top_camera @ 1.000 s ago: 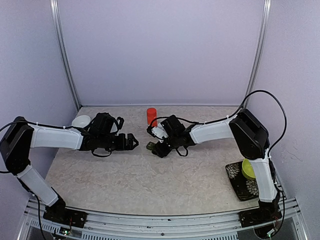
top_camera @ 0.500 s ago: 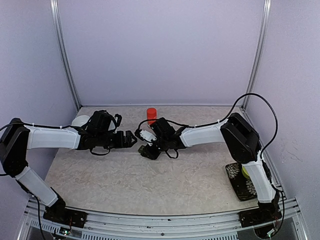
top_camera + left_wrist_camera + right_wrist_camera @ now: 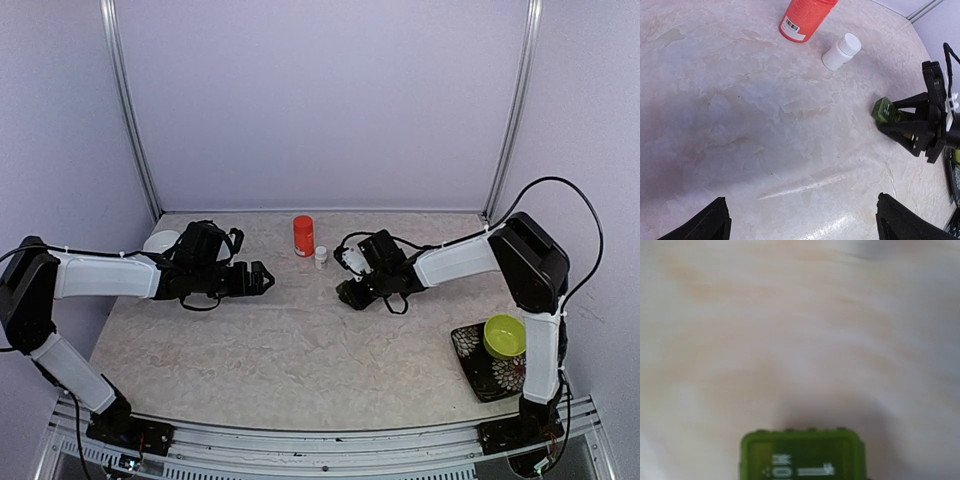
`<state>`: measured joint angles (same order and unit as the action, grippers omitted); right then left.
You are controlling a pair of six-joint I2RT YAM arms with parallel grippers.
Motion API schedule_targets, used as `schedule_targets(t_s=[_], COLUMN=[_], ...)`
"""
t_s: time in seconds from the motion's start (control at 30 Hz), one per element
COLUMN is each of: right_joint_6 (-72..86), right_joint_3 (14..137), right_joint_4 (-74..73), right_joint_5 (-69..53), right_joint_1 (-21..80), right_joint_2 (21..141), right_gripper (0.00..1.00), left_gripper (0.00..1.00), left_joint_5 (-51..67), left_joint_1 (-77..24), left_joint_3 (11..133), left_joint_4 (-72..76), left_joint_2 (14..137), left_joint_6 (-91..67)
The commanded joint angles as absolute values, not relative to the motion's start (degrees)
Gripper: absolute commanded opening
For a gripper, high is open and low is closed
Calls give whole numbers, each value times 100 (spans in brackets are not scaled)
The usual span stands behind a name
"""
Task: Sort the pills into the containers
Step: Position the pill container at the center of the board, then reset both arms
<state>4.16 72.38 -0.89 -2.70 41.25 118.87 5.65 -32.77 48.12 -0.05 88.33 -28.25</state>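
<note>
The containers are one small dark green pill box point(image 3: 883, 110), which sits between the black fingers point(image 3: 910, 136) of my right gripper point(image 3: 349, 293), shut on it just above the table. In the right wrist view the box's end point(image 3: 802, 455) fills the bottom centre, with white lettering on its lid. My left gripper point(image 3: 263, 277) stands wide open over bare table, left of the box, its fingertips point(image 3: 710, 225) at the bottom corners of its view. No pills show in any view.
A red-orange bottle point(image 3: 303, 235) and a small white bottle point(image 3: 321, 256) stand at the back centre. A white bowl point(image 3: 160, 242) lies behind my left arm. A lime-green bowl point(image 3: 504, 335) rests on a patterned mat point(image 3: 472, 352) at the right front.
My right gripper closed on the green box, swung left with it toward the left gripper, then came back right, uncovering the small white bottle. The left arm barely moved.
</note>
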Motion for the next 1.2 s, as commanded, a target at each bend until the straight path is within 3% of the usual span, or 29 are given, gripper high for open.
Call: schedule_targets(t_s=[0.0, 0.13, 0.3, 0.53, 0.83, 1.17], right_joint_6=[1007, 1384, 1766, 2025, 2214, 2214], right_joint_3=[6857, 6832, 6903, 6785, 6419, 6206], right_joint_4=[-86, -97, -69, -50, 129, 368], right_joint_5=[232, 589, 770, 418, -578, -764], right_joint_1=[3615, 3403, 3401, 3406, 3412, 3415], right_joint_2=[11682, 11718, 11762, 11375, 10916, 10774], right_gripper=[33, 37, 60, 80, 84, 85], left_gripper=[99, 99, 99, 99, 99, 99], left_joint_5=[570, 500, 450, 337, 339, 343], left_joint_1=[-3231, -3223, -3217, -3208, -3154, -3143], left_joint_3=[4867, 4803, 4755, 4733, 4719, 4690], left_joint_4=[-9, 13, 26, -9, 35, 1], left_joint_2=[8817, 8766, 8713, 8588, 8517, 8394], left_joint_6=[-2769, -2795, -2822, -2813, -2826, -2809])
